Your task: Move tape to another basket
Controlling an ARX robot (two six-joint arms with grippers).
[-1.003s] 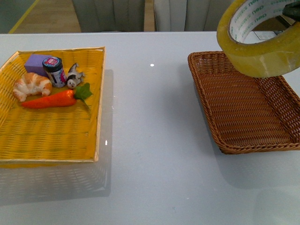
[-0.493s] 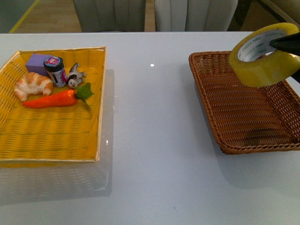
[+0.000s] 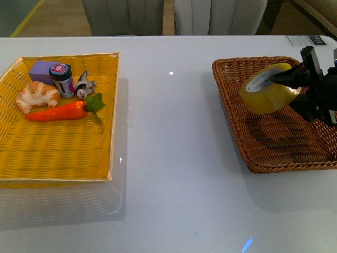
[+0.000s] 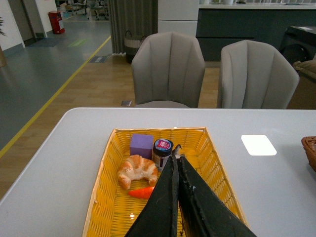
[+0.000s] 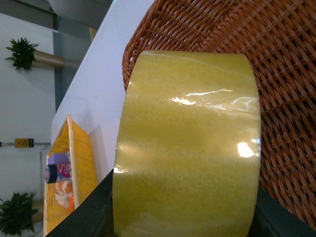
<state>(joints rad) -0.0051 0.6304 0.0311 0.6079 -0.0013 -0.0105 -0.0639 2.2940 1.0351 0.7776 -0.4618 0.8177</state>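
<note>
The tape [image 3: 267, 94], a wide yellowish roll with a white green-printed core, hangs tilted just above the floor of the dark brown wicker basket [image 3: 247, 137] at the right. My right gripper [image 3: 288, 84] is shut on the tape, reaching in from the right. In the right wrist view the tape [image 5: 185, 143] fills the frame between the black fingers [image 5: 91, 212], with the brown basket [image 5: 276, 74] behind it. My left gripper [image 4: 176, 163] is shut and empty, held back short of the yellow basket; it is out of the front view.
The yellow woven basket [image 3: 58, 153] at the left holds a croissant [image 3: 36, 96], a carrot [image 3: 60, 112], a purple block [image 3: 43, 69], a small jar [image 3: 61, 79] and a little figure [image 3: 83, 87]. Grey chairs [image 4: 170, 69] stand beyond the table's far edge.
My right gripper has carried the tape down and a little to the left, from high over the brown basket's far right corner to low inside it.
</note>
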